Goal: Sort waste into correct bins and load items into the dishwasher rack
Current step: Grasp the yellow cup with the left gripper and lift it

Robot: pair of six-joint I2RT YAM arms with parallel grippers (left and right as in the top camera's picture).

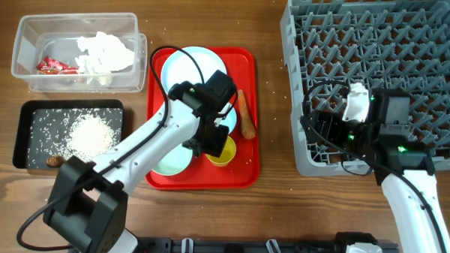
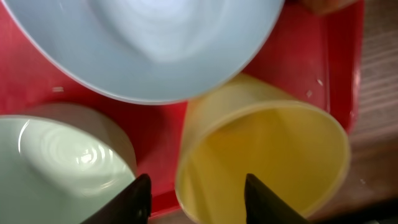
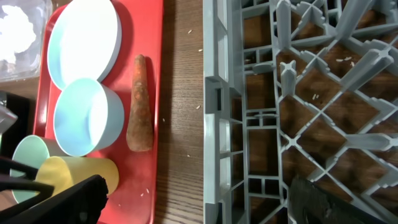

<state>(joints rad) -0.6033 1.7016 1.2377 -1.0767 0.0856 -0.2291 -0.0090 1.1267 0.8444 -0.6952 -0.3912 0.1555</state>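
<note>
The yellow cup (image 1: 223,150) stands upright on the red tray (image 1: 246,172), beside a pale blue bowl (image 1: 171,158). My left gripper (image 1: 213,137) is open over the cup. In the left wrist view its fingers (image 2: 199,199) straddle the near wall of the cup (image 2: 267,155), one inside and one outside. A second blue bowl (image 2: 149,43) sits just beyond, with the pale bowl (image 2: 56,155) at the left. The blue plate (image 1: 189,65) and the carrot (image 1: 244,116) lie on the tray. My right gripper (image 1: 322,134) is open and empty over the front left corner of the grey rack (image 1: 378,42).
The clear tub (image 1: 25,44) holds white tissue (image 1: 104,51) and a red wrapper (image 1: 53,65). The black tray (image 1: 22,134) holds rice (image 1: 90,133) and a brown lump (image 1: 53,161). The right wrist view shows the carrot (image 3: 140,102), the cup (image 3: 81,171) and the rack edge (image 3: 214,93).
</note>
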